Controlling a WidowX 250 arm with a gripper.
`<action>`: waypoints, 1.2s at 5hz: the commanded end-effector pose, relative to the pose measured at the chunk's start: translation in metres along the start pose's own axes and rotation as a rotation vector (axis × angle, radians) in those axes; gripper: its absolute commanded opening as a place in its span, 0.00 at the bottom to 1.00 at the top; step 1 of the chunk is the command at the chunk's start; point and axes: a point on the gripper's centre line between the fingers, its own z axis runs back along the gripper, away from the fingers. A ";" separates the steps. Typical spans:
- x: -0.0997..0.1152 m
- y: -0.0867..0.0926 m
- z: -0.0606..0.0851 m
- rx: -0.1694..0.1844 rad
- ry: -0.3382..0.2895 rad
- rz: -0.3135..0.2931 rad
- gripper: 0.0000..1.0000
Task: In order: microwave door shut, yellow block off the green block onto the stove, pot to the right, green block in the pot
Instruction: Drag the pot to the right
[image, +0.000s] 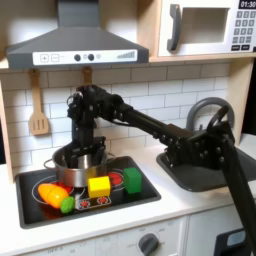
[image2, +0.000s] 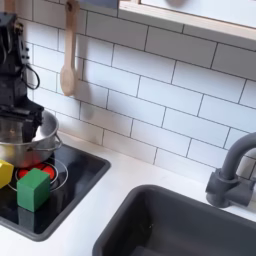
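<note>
The white microwave door (image: 197, 28) at the upper right sits flush with its frame. On the black stove (image: 35, 213) (image2: 82, 176) the steel pot (image: 76, 172) (image2: 36, 143) stands at the back left. The yellow block (image: 99, 186) (image2: 5, 172) and the green block (image: 132, 181) (image2: 33, 189) rest side by side on the cooktop in front of the pot, apart from each other. My gripper (image: 86, 152) (image2: 20, 125) points down into the pot. Its fingers are lost against the shiny metal, so their spacing is unclear.
Orange and yellow toy food (image: 51, 193) and a lime-green piece (image: 67, 204) lie at the stove's front left. A wooden spatula (image: 38, 108) (image2: 67, 52) hangs on the tiled wall. The sink (image2: 180, 225) and faucet (image2: 232, 172) are to the second exterior view's right. My arm (image: 190, 145) crosses above the sink.
</note>
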 end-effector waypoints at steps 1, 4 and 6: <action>0.001 0.002 -0.014 0.010 0.033 -0.002 1.00; 0.001 -0.004 -0.014 0.004 0.030 -0.018 1.00; -0.001 -0.015 -0.023 0.006 0.044 -0.046 1.00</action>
